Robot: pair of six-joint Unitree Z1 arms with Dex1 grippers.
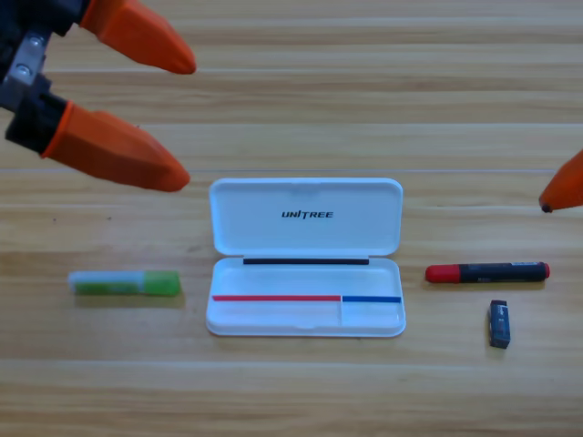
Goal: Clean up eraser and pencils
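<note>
White case (305, 218) lid open, reads "UNITREE". Left gripper (182, 118) spread wide, empty. Right gripper (563, 193): state unclear.

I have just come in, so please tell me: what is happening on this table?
Nothing is held yet. The left gripper hangs open at the upper left, above the green pencil. Only a jaw tip of the right gripper shows at the right edge. The white case lies open in the middle, with the red pencil and the eraser to its right.
</note>
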